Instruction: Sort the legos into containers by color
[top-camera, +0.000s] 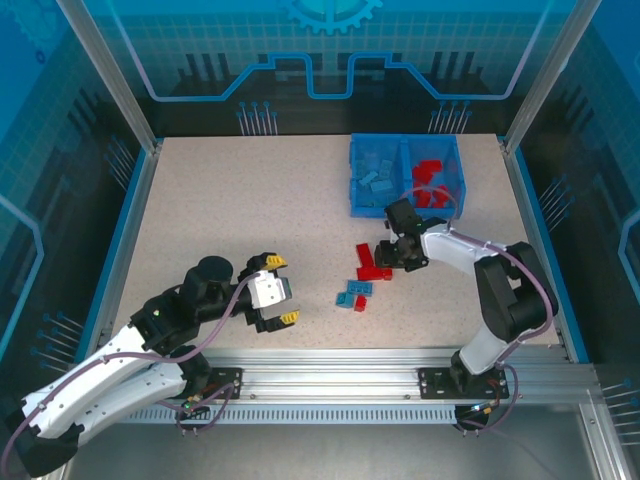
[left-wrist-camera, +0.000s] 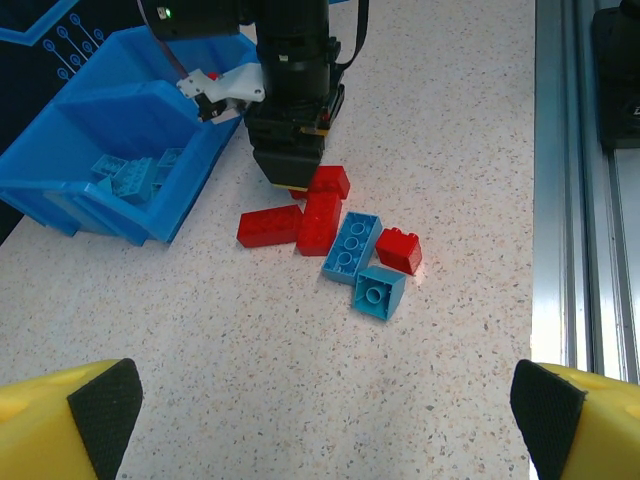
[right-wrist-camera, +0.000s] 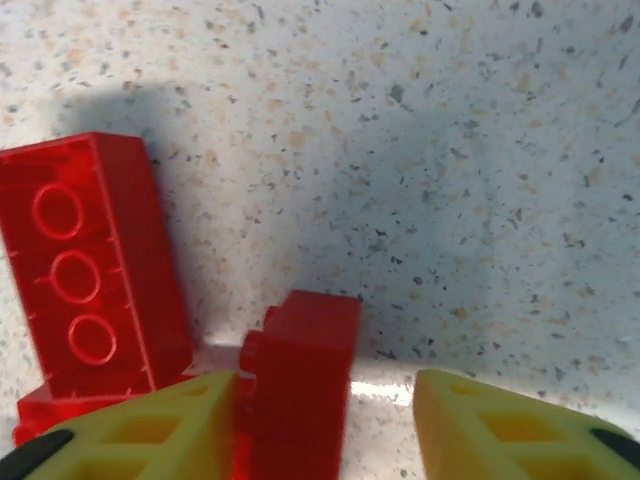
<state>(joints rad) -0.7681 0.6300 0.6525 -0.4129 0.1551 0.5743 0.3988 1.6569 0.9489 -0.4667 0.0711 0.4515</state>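
Low in the top view, the left pincer (top-camera: 283, 290) rests wide apart. At centre, the right pincer (right-wrist-camera: 325, 405) straddles a red lego (right-wrist-camera: 300, 350), not yet clamped. Next, likely: close, lift, carry it up-frame to the bin (top-camera: 353, 185), right half.

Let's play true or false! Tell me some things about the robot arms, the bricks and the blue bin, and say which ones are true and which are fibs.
1. The left gripper is open and holds nothing. True.
2. In the bin, the red bricks lie in the left compartment. False: seen from above, they lie in the right compartment, and the blue bricks fill the left one.
3. A red brick sits between the fingers of the right gripper. True.
4. Every loose brick on the table is red. False: two light blue loose bricks lie among the red ones.
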